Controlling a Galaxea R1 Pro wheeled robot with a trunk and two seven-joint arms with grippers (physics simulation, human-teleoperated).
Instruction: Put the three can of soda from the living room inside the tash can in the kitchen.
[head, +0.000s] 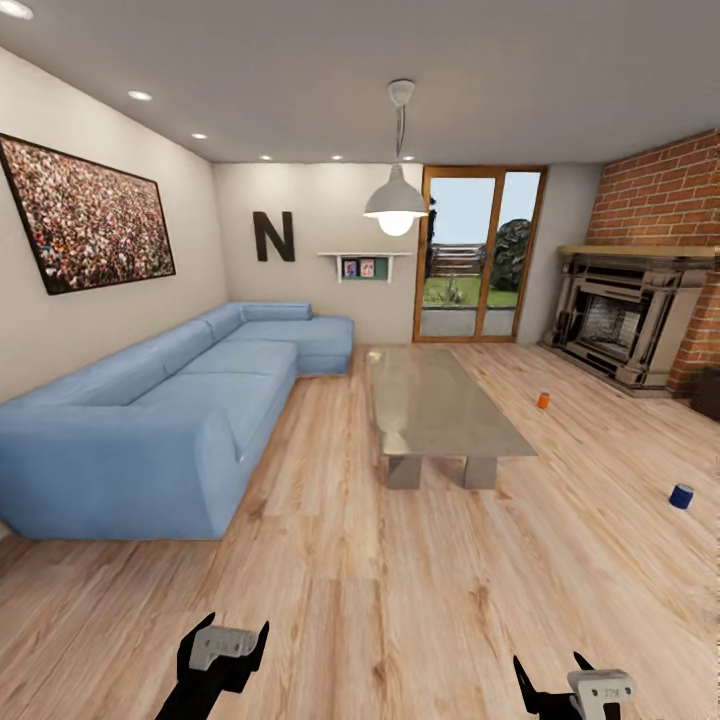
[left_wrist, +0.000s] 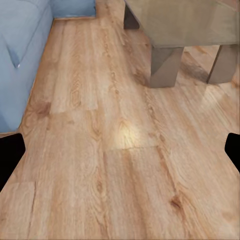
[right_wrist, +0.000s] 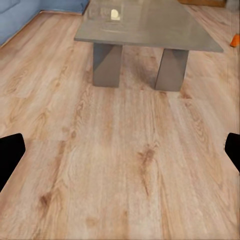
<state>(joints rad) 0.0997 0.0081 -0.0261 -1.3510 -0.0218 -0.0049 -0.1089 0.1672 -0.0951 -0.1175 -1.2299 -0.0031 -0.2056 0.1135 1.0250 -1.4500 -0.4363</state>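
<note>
Search step in the living room: 2 soda cans lay on the floor, none picked up yet.

Left gripper (head: 232, 640) and right gripper (head: 555, 672) hung spread and empty; past the low table's (head: 440, 405) right edge sat the orange can (head: 543, 400), then the blue can (head: 681, 496); the next move called for driving toward them.
</note>
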